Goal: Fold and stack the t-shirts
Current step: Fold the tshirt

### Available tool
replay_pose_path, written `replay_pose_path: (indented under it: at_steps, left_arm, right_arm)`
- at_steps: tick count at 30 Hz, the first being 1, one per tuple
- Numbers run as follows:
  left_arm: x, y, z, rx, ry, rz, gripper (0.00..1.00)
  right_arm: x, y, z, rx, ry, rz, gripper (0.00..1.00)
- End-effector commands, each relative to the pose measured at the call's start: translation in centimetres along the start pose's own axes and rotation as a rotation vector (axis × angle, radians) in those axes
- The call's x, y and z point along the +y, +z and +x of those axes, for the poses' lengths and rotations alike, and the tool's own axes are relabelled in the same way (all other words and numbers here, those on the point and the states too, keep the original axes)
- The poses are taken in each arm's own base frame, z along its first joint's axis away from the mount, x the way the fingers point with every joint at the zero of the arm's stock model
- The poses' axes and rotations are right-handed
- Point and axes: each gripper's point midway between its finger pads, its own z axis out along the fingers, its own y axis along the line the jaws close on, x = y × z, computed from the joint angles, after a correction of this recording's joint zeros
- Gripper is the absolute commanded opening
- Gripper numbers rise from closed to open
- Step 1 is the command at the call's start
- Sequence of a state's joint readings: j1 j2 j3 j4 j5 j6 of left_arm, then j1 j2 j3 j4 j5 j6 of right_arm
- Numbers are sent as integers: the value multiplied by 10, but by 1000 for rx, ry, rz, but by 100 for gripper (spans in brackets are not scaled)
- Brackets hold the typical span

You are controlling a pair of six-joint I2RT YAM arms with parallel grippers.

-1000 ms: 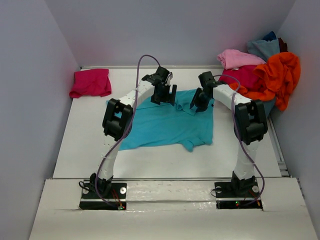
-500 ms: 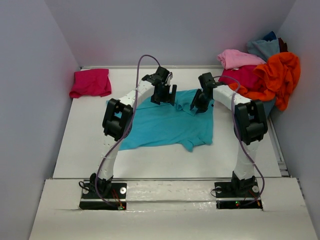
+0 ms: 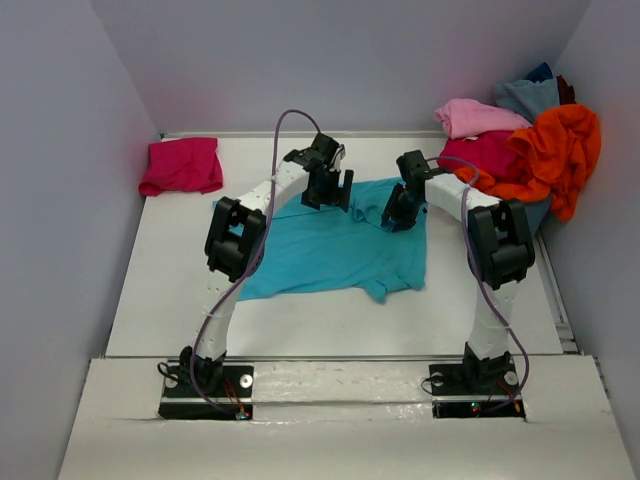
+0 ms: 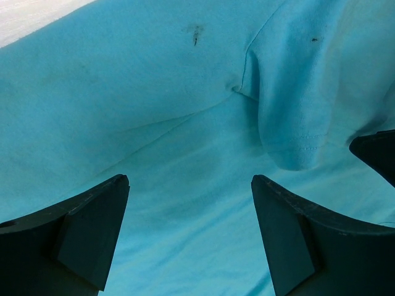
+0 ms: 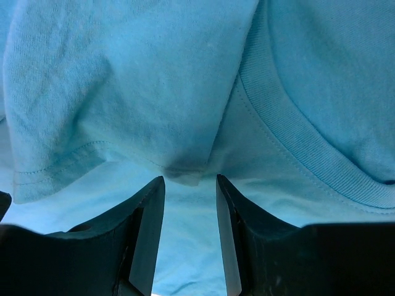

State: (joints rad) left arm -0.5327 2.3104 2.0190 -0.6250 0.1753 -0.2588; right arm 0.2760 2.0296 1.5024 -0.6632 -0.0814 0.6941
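Top view, near to far.

At 7 and 5 o'clock, on the near edge of the white surface (image 3: 160, 290): 2 arm bases, both arms reaching toward 12.

At centre, spread mostly flat: turquoise t-shirt (image 3: 330, 255), with 1 small lump of cloth sticking out of its near edge toward 5 o'clock.

Just past centre toward 12 o'clock, over the shirt's far edge: left pincer (image 3: 328, 190), pointing down, fingers wide apart, clamped on nothing. Seen from the left wrist: only turquoise cloth under the 2 fingertips (image 4: 105, 203), a sleeve (image 4: 290, 111) with a stitched hem at 1 o'clock, and a sliver of bare surface at 11 o'clock.

Toward 1 o'clock of centre, beside the left one but not touching: right pincer (image 3: 398, 212), down low on the shirt's far-right part. Seen from the right wrist: fingers standing narrowly apart, the tip of a folded flap of cloth (image 5: 123, 92) right at the mouth of the gap, nothing seen pinched between them; ribbed collar (image 5: 290, 139) curving away at 2 o'clock.

At 10 o'clock, in the far-left corner, well apart from the turquoise one: magenta-pink t-shirt (image 3: 182, 165), lying as 1 compact bundle.

At 2 o'clock, heaped in the far-right corner against the wall: crimson t-shirt (image 3: 490, 155) lowest, light pink t-shirt (image 3: 480, 117) on top, orange t-shirt (image 3: 555, 150) draped at the right, dusty blue t-shirt (image 3: 525, 97) behind.
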Motion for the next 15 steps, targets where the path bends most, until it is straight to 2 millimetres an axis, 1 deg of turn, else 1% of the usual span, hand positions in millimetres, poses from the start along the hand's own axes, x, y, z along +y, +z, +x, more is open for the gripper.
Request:
replay_pose_path:
  at_steps: [1, 5, 10, 15]
  left_arm:
    - [-6, -29, -11, -48, 24, 8, 93]
    - [-5, -29, -11, -48, 24, 7, 93]
    - [-5, -28, -10, -46, 23, 5, 93]
    - [-5, -29, -11, -47, 25, 5, 93]
  right_arm:
    - [1, 6, -12, -49, -12, -5, 44]
    - [0, 9, -12, -43, -11, -2, 36]
    - [-1, 11, -11, -42, -11, 1, 34]
    - [0, 13, -11, -36, -11, 1, 29]
